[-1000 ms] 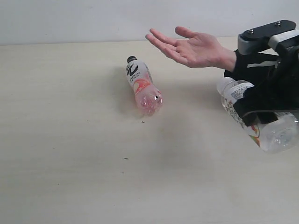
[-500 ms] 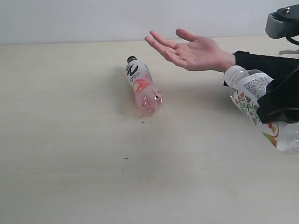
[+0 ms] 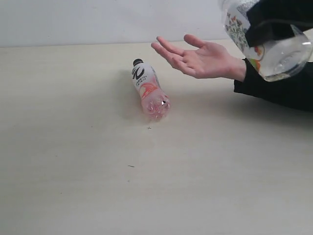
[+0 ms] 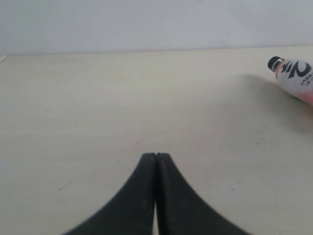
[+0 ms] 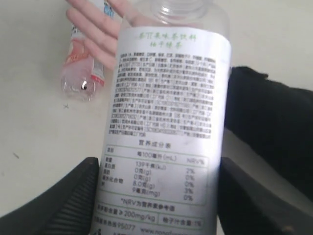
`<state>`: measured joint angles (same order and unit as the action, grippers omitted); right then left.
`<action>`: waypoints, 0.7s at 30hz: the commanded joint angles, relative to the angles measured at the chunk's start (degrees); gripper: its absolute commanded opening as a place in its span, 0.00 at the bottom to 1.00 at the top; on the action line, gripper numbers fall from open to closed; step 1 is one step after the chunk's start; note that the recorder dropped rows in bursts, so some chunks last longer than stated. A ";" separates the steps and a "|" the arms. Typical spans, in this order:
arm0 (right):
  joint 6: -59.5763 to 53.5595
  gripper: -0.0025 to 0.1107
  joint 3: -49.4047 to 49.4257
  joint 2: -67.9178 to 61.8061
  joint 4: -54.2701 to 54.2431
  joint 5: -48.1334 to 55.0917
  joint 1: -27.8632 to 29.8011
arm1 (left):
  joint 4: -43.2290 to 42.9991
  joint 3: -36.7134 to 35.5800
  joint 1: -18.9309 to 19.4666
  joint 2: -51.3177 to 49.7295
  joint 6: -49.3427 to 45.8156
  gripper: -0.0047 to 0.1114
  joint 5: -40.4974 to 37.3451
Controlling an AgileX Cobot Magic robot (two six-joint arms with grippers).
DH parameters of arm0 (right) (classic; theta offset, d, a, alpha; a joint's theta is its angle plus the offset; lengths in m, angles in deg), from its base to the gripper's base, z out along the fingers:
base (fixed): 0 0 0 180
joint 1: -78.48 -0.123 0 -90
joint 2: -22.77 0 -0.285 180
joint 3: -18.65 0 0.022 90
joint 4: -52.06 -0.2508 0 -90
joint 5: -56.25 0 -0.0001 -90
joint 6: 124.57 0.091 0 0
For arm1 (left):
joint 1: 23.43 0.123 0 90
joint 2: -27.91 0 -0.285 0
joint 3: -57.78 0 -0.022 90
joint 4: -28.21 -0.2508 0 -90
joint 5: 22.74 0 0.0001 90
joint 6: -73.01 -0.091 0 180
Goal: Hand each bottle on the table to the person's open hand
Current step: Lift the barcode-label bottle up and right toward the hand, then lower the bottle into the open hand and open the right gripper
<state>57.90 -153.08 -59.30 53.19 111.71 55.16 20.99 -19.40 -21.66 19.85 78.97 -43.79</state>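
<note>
Exterior view: my right gripper (image 3: 276,22) is clamped around the leafy-label bottle (image 3: 238,23), holding it tilted in the air above the wrist end of the person's open hand (image 3: 205,59). The pink-label bottle (image 3: 149,90), black-capped, lies on its side on the table (image 3: 73,156), near that hand's fingertips and apart from them. Left wrist view: my left gripper (image 4: 155,164) has its jaws pressed together on nothing, over bare table (image 4: 98,98); the pink-label bottle (image 4: 296,76) lies well apart from it. Right wrist view: my right gripper (image 5: 164,196) grasps the leafy-label bottle (image 5: 168,107) by its printed white side, one finger at each flank. Past the bottle's neck show the person's open hand (image 5: 95,29), the pink-label bottle (image 5: 80,68) beneath its fingers, and a black sleeve (image 5: 274,127).
</note>
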 commanded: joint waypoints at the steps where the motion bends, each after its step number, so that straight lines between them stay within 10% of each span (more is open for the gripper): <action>1: -0.41 0.02 -6.32 -8.17 -0.31 -2.27 0.00 | -0.01 -0.03 -0.24 0.27 0.46 0.06 0.34; 21: 2.92 0.03 -12.09 -29.72 -2.68 -9.54 0.00 | -0.01 -0.03 -0.24 0.27 0.34 0.06 0.34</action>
<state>59.55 -164.83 -88.33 50.50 102.95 55.16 20.99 -19.40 -21.66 19.85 78.97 -43.79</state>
